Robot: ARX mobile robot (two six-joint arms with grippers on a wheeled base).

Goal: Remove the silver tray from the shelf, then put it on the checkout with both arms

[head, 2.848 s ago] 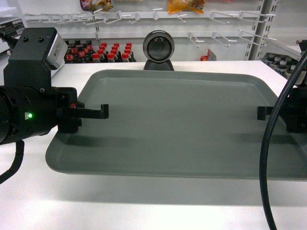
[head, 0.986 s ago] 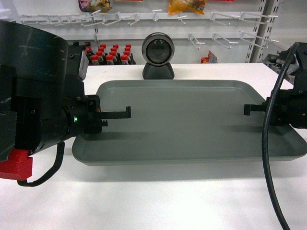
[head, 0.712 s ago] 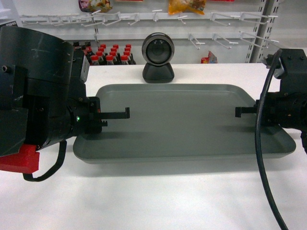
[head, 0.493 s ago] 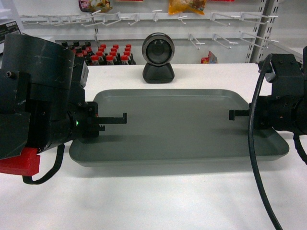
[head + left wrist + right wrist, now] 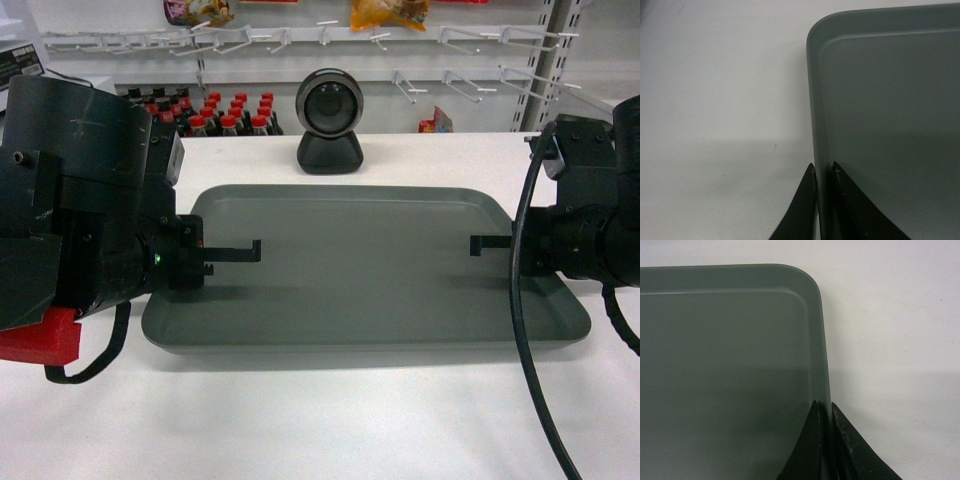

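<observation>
My left fingers (image 5: 822,207) and right fingers (image 5: 822,450) pinch the tray (image 5: 365,265) rims; it sits low over the surface (image 5: 320,420) before the scanner (image 5: 330,120), release left.

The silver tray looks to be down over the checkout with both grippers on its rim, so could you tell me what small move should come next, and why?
Probably open both grippers. The silver tray appears flat on the checkout, with only a thin shadow under its front edge. The left gripper and right gripper each pinch a short-side rim between their fingers, so releasing comes before drawing the arms outward. Full contact underneath cannot be confirmed.
</observation>
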